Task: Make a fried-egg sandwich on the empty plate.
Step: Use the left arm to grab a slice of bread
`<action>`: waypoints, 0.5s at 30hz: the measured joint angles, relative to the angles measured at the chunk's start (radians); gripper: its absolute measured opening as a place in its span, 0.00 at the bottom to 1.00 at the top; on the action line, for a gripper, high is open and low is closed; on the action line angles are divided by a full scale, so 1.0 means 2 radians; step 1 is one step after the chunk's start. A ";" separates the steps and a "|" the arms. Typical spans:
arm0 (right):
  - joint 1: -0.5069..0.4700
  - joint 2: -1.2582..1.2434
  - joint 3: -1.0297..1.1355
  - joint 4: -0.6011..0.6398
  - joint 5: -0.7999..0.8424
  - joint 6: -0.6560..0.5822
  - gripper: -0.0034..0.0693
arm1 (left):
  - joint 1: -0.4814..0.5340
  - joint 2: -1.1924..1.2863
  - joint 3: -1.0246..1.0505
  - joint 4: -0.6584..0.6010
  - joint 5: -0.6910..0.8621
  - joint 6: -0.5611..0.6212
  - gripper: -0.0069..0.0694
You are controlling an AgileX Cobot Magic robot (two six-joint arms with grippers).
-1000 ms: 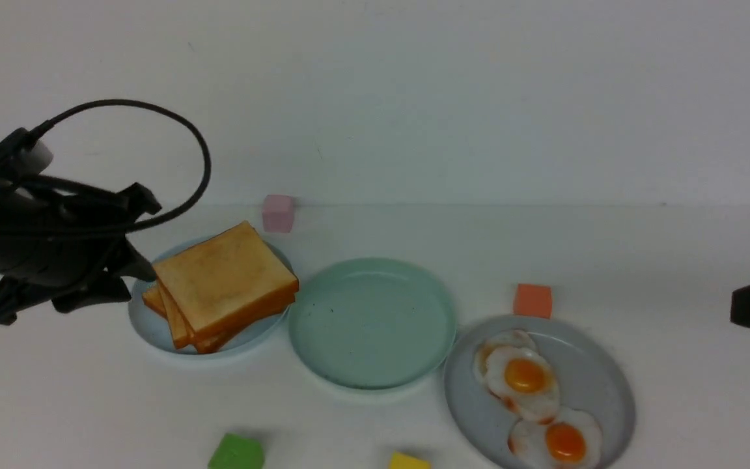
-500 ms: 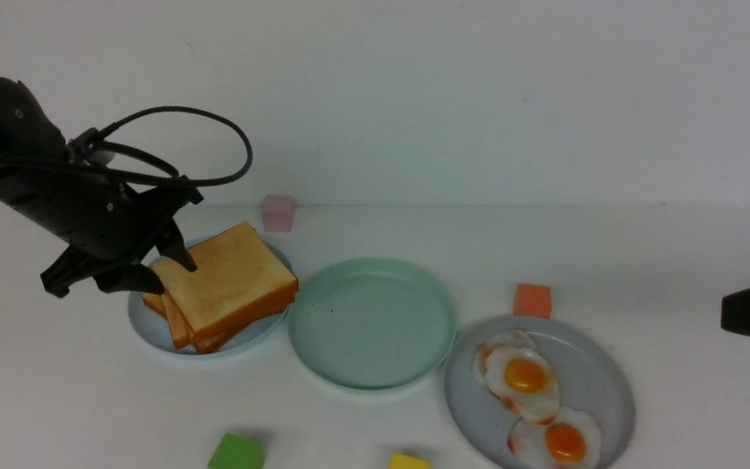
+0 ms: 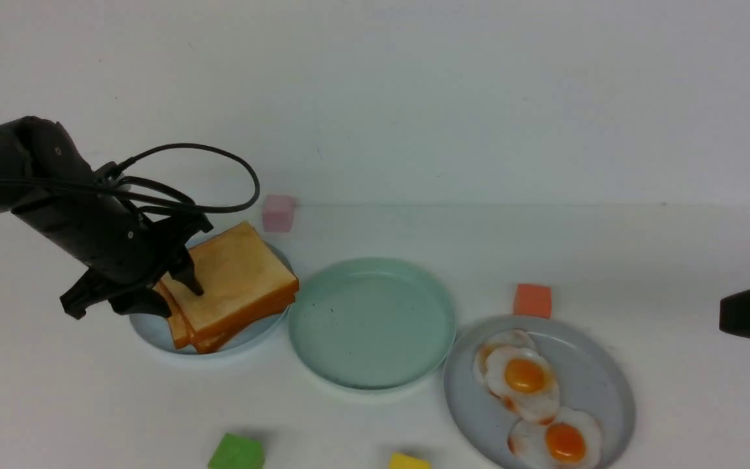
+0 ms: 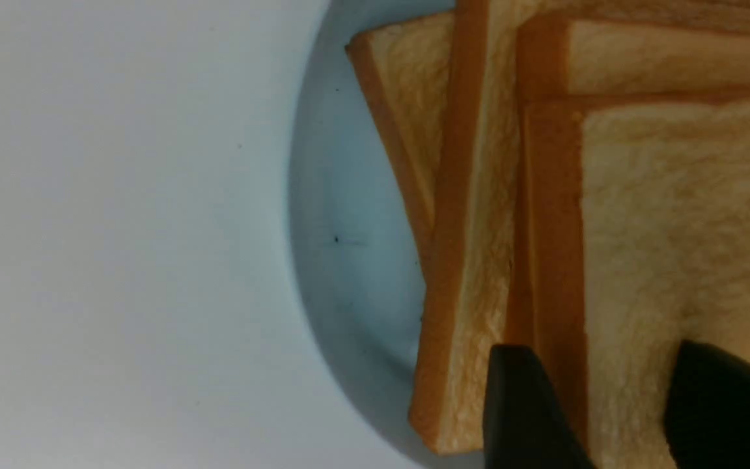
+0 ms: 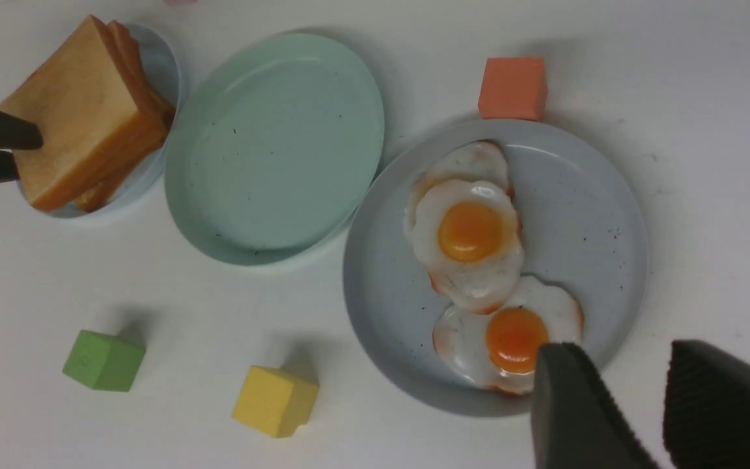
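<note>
Bread-fetching step: mid-left in the front view, the left gripper (image 3: 173, 296), jaws parted, straddles the top toast (image 3: 238, 273) edge and next should pinch it and carry it to the bare plate (image 3: 375, 326) at centre; the right gripper (image 5: 635, 391) hangs with jaws parted.

the left gripper (image 3: 180, 298) is at the askew stack of toast slices (image 3: 238, 280) on the pale blue plate (image 3: 153, 332), one finger on the top slice, the other low at the stack's left edge, jaws apart. just right sits the mint-green plate (image 3: 372, 322), then the grey plate (image 3: 599, 378) with overlapping fried eggs (image 3: 525, 378). a pink cube (image 3: 278, 213) lies behind the toast, an orange cube (image 3: 532, 300) behind the grey plate, a green cube (image 3: 236, 453) and a yellow cube (image 3: 407, 462) nearest. the right gripper (image 3: 739, 312) shows only a dark tip.
</note>
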 joint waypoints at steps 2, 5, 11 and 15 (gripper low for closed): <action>0.000 0.000 0.000 0.000 0.001 0.000 0.38 | 0.000 0.000 0.000 -0.002 -0.002 0.002 0.47; 0.000 0.000 0.000 0.000 0.002 0.000 0.38 | 0.000 0.000 0.000 -0.003 -0.004 0.004 0.42; 0.000 0.000 0.000 0.000 0.004 0.000 0.38 | 0.000 0.000 -0.001 -0.002 -0.004 0.007 0.29; 0.000 0.000 0.000 0.000 0.005 0.000 0.38 | 0.000 -0.008 -0.003 0.002 -0.003 0.008 0.21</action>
